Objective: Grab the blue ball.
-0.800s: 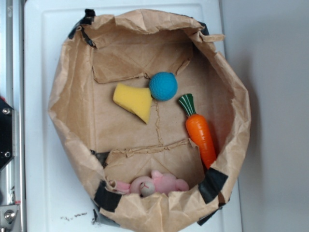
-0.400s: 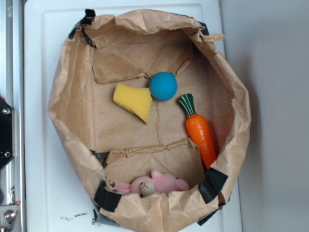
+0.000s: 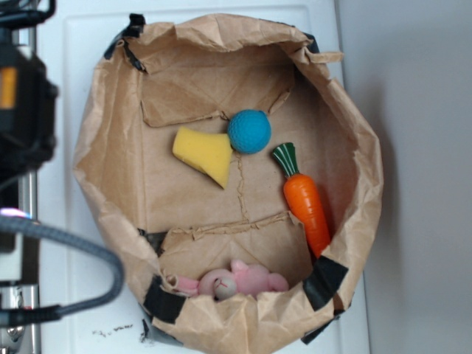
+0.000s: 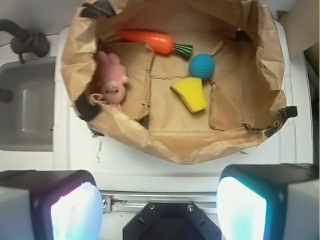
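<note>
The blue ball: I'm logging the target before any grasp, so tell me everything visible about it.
The blue ball is a small teal-blue sphere with a matte, finely dimpled surface. It rests on the floor of the brown paper bag, toward one end. The wide end of the yellow foam wedge touches it. The toy carrot lies nearby, its green top pointing toward the ball without clearly touching. Nothing grips it.

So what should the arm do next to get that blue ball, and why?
Probably move forward over the bag, toward the blue ball. The gripper hangs open outside the paper bag, and the ball lies inside, touching the yellow wedge.
</note>
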Robot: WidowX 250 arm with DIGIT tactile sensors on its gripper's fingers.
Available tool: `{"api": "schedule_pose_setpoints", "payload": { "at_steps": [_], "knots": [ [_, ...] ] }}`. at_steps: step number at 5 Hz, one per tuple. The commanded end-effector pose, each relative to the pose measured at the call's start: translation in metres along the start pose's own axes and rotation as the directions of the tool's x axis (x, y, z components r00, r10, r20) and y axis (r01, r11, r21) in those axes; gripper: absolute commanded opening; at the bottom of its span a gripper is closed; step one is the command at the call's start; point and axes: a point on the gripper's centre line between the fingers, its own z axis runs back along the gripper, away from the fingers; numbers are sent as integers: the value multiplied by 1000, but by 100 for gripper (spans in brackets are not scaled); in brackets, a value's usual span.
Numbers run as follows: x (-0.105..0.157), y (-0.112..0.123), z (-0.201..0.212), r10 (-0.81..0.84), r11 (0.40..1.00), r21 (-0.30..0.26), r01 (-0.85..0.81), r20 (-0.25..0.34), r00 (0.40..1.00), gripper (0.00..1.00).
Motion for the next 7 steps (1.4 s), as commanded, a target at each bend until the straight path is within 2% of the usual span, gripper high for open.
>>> {"api": "schedule_pose_setpoints", "payload": {
  "at_steps": [1, 2, 3, 4, 5, 7],
  "knots": [
    [5, 1, 8, 3, 1000, -1, -3, 31, 1000, 100],
    [51, 22, -24, 24, 993, -116, -20, 32, 999, 100],
    [87, 33, -41, 15, 986, -166, -4, 64, 998, 100],
    [79, 43, -42, -17, 979, -202, 31, 73, 997, 100],
    [61, 45, -38, -58, 973, -220, 73, 74, 996, 100],
    [59, 47, -63, -46, 991, -124, 59, 99, 994, 100]
  ]
}}
